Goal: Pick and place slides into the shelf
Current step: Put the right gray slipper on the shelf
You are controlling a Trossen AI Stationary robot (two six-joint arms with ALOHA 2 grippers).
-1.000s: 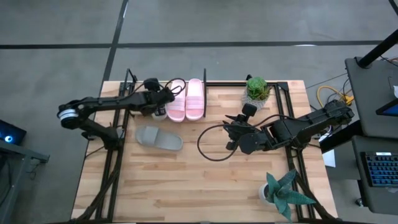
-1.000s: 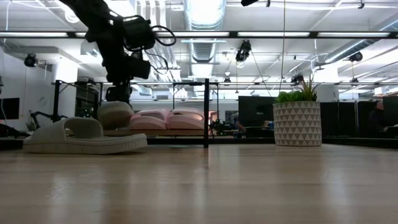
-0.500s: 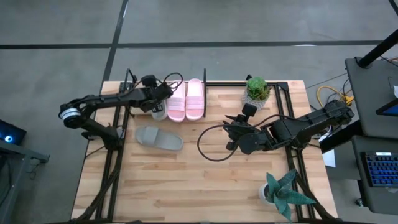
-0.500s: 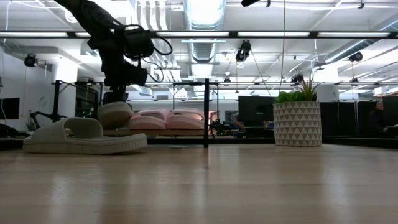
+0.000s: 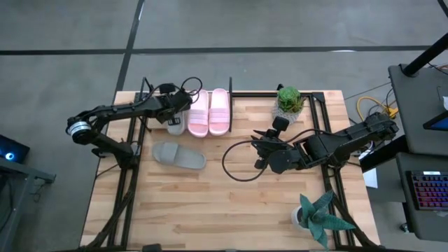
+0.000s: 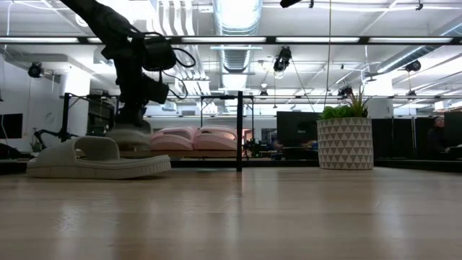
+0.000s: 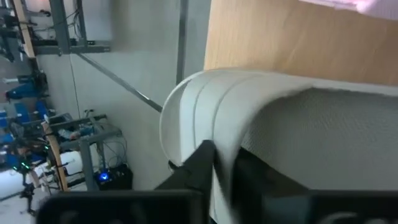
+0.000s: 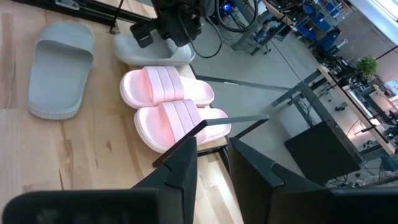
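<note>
My left gripper [image 5: 175, 115] reaches over the shelf [image 5: 230, 89] and is shut on a grey-green slide [image 5: 176, 128] at the shelf's left end. In the low view this slide [image 6: 130, 137] sits under the gripper [image 6: 131, 119]. Two pale pink slides [image 5: 198, 115] [image 5: 219, 112] lie side by side on the shelf to its right. A second grey-green slide [image 5: 178, 155] lies sole down on the tabletop in front of the shelf. My right gripper [image 5: 260, 150] waits open at mid-table, right of centre, pointing toward the shelf. My left gripper pinches the edge of the slide's wide strap [image 7: 224, 163], one finger [image 7: 198, 167] on the ribbed outer face and the other against the textured inner face. The fingers come from above, pointing down. The slide rests on the shelf beside the pink pair.
A potted plant [image 5: 289, 101] in a patterned white pot stands at the far right, and a spiky plant [image 5: 318, 217] at the near right. A black cable loop [image 5: 234, 164] hangs above the table from the right arm. Black frame rails run along both table sides.
My left gripper has crept toward the table's far left edge over the shelf's left end, and more of the grey-green slide now shows from above. In the low view the slide's rounded top sits lower than a second ago.
</note>
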